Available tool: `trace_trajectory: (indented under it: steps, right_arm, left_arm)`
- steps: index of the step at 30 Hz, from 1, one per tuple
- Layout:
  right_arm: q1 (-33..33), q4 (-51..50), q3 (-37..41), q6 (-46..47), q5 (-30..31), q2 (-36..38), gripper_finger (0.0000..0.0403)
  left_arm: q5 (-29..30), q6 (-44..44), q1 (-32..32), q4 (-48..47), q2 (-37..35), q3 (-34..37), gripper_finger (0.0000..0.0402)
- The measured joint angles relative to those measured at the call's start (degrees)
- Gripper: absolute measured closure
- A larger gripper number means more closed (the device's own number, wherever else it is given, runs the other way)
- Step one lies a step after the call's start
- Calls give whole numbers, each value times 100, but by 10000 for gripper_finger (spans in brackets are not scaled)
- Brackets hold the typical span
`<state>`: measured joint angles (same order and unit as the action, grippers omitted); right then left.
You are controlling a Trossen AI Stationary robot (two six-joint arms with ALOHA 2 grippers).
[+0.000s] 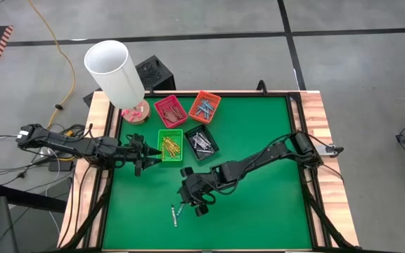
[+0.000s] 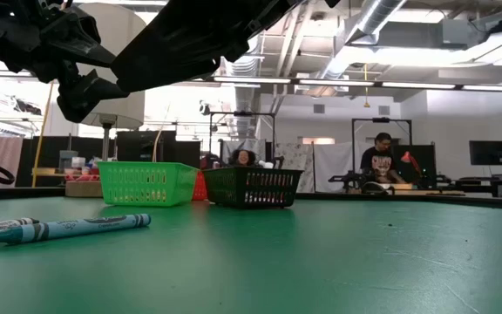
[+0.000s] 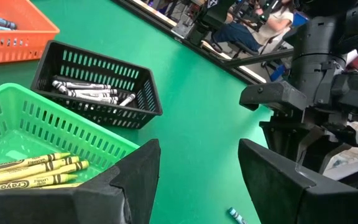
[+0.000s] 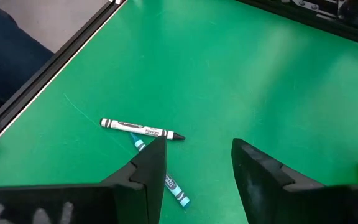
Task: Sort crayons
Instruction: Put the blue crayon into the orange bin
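Two loose crayons lie flat on the green mat (image 1: 259, 204) near its front: a white one (image 4: 143, 130) and a light blue one (image 4: 174, 190) crossing under it, also seen low at the left as the blue crayon (image 2: 77, 228). My right gripper (image 4: 197, 163) hovers open above the mat just beside them, touching nothing. My left gripper (image 3: 197, 171) stands open at the mat's left, next to the green tray (image 1: 170, 145), which holds yellow crayons (image 3: 30, 173). The black tray (image 3: 95, 84) holds grey-white crayons, and the orange tray (image 1: 204, 107) holds blue ones.
A red tray (image 1: 170, 110) stands at the far side beside the orange one. A tall white cylinder (image 1: 114, 70) rises at the far left corner. The mat's right half lies bare. People sit at desks (image 2: 377, 166) in the room beyond the table.
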<state>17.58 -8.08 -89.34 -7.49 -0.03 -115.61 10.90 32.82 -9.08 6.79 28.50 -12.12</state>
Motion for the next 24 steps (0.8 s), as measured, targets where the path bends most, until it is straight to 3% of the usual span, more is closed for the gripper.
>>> trace_trajectory:
  steps: [11,24]
  right_arm:
    - [0,429,273,15,7,4,227]
    - [-42,428,306,11,7,4,227]
  left_arm:
    - [2,-2,0,-13,-1,0,194]
    - [472,149,-2,-306,-1,-2,194]
